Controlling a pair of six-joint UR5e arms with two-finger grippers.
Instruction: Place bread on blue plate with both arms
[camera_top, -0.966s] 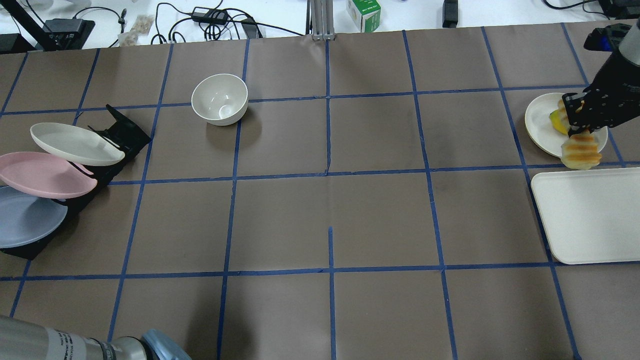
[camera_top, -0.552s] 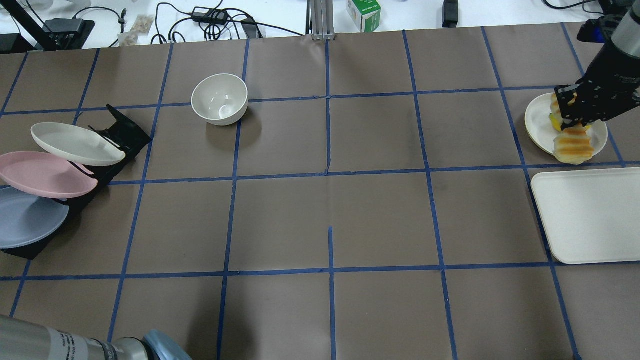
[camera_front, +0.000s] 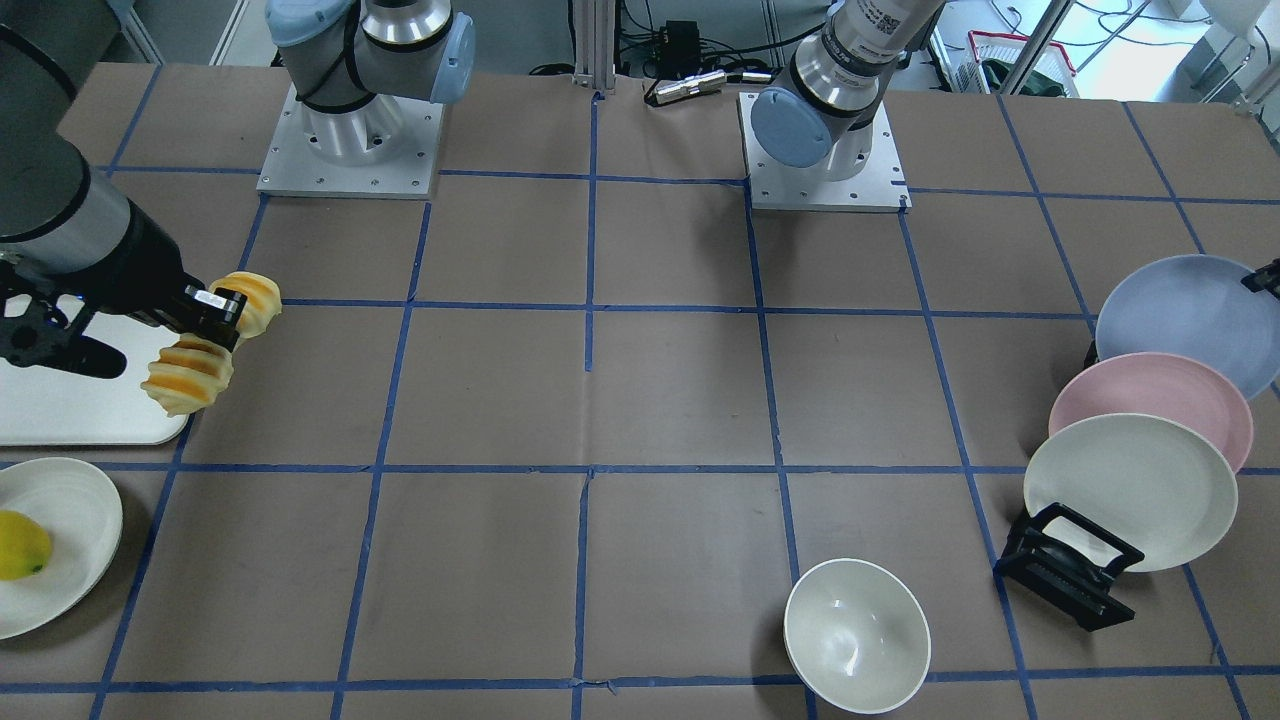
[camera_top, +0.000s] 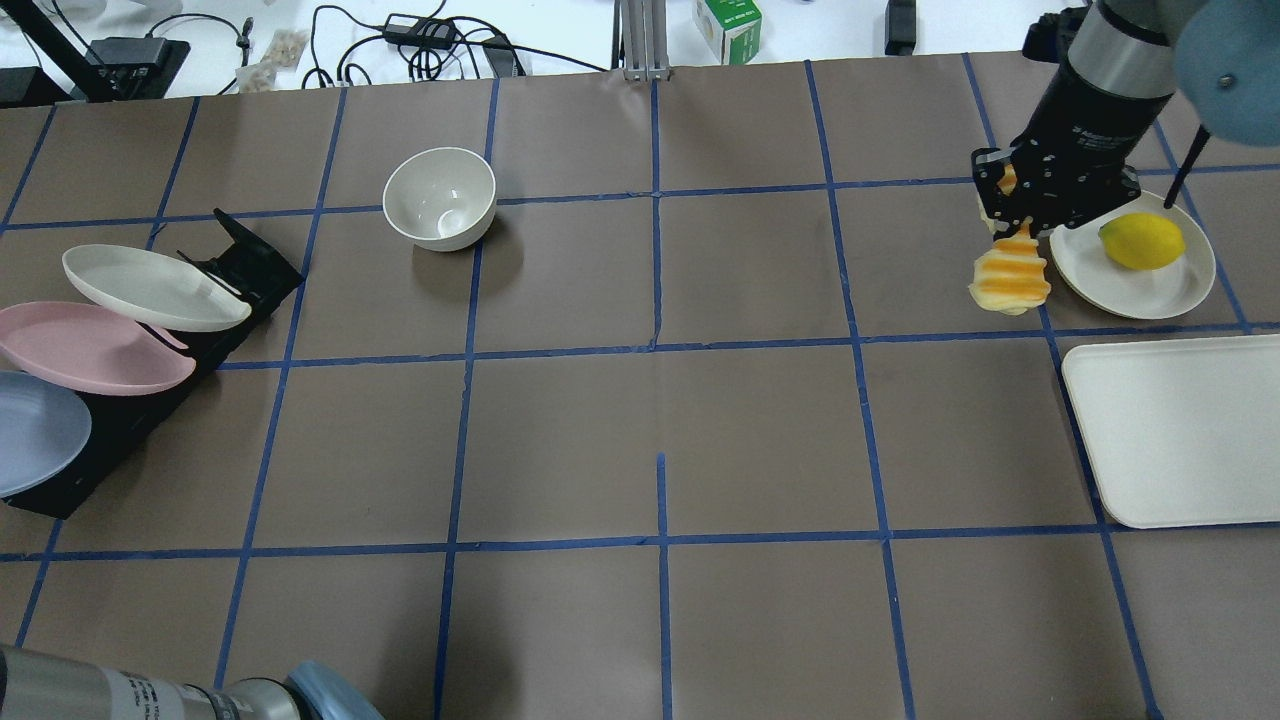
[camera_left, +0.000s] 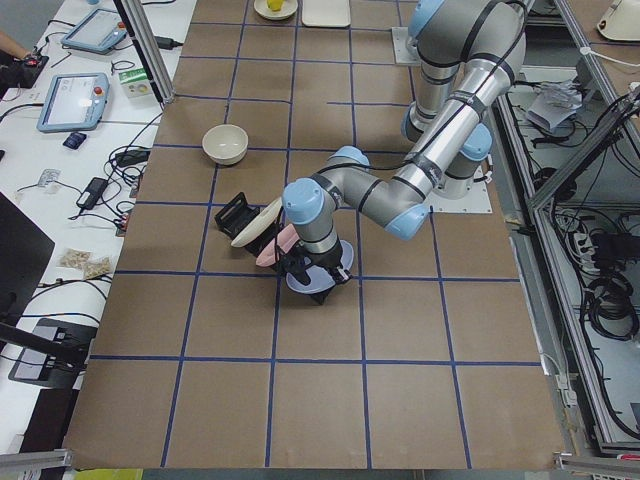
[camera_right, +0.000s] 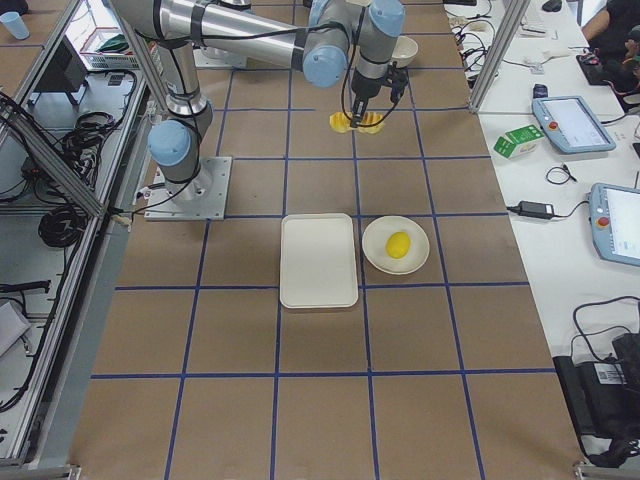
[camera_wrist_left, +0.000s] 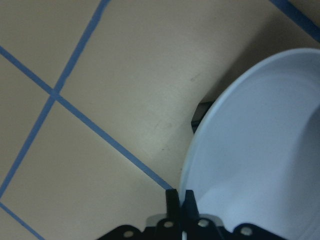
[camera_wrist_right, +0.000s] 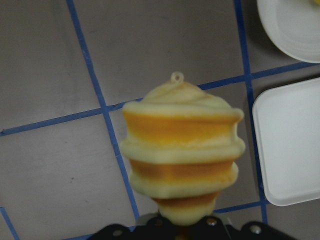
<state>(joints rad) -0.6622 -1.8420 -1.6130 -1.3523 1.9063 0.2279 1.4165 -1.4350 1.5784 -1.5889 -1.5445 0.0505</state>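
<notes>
**A:** Begin on the robot's side. What is nearest?

**B:** The blue plate (camera_front: 1185, 320). Seen from the white bowl (camera_top: 440, 198), it is on the robot's left and closer to the robot, at the black rack (camera_top: 245, 265). The left gripper (camera_wrist_left: 181, 200) has its jaws drawn narrow, and the wrist view shows the plate's rim between the two fingertips. I judge that it is holding the plate by the rim.

**A:** How will the plate handle?

**B:** I think it is stiff and smooth. A pinch on a thin rim has little surface to hold, so the plate may swing or slip if it is tilted quickly.

**A:** And the bread?

**B:** The bread (camera_top: 1010, 280) is well apart from the bowl, on the robot's right and a little closer to the robot. It hangs in the air above the table. The right gripper (camera_front: 222, 322) is clamped across its middle, and one lobe bulges out on each side of the jaws.

**A:** So it is soft?

**B:** Yes, soft and probably light. The middle seems a good place to hold it, because the ridges give some hold there. A hard squeeze would crush it, and it may spring back when it is released.

**A:** Anything farther?

**B:** A lemon (camera_top: 1142, 241), farther to the right of the bowl than the bread.
</notes>
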